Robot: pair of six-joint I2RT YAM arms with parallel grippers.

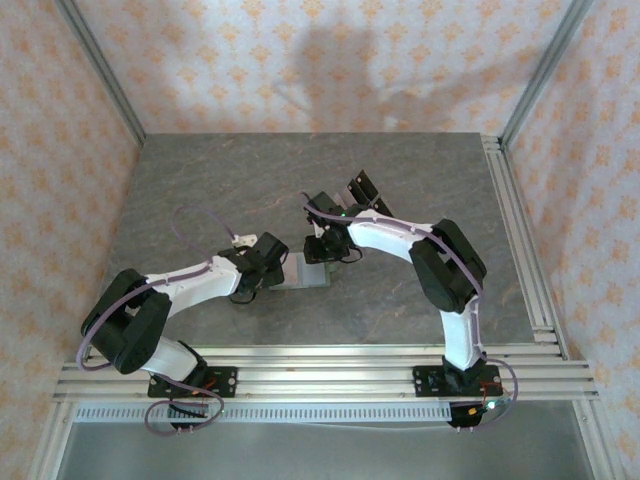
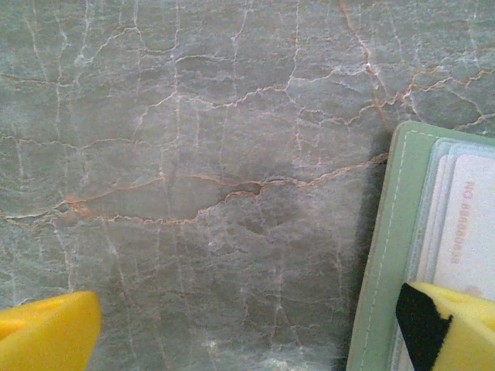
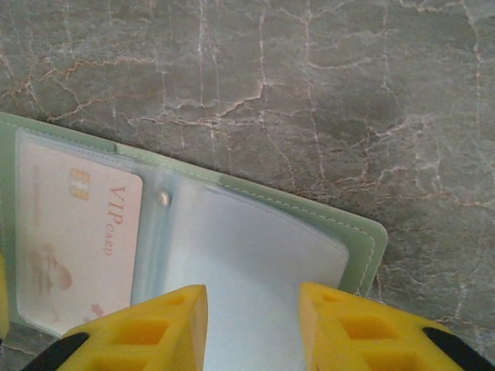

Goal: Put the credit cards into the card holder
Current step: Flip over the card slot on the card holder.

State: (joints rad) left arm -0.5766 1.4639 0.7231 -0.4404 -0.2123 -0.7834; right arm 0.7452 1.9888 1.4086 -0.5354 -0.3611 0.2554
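Seemingly finishing an insertion, the right gripper point(image 3: 254, 313) is hovering empty, jaws apart, just above the open card holder point(image 3: 363, 241) with a credit card point(image 3: 85, 232) inside, the left gripper point(image 2: 247, 332) waiting wide open at its edge; lifting clear is probably coming next.

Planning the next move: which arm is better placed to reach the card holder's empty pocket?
Right. The right gripper hangs, jaws apart, directly over the empty pocket of the card holder; the left gripper sits at its edge, mostly over the table.
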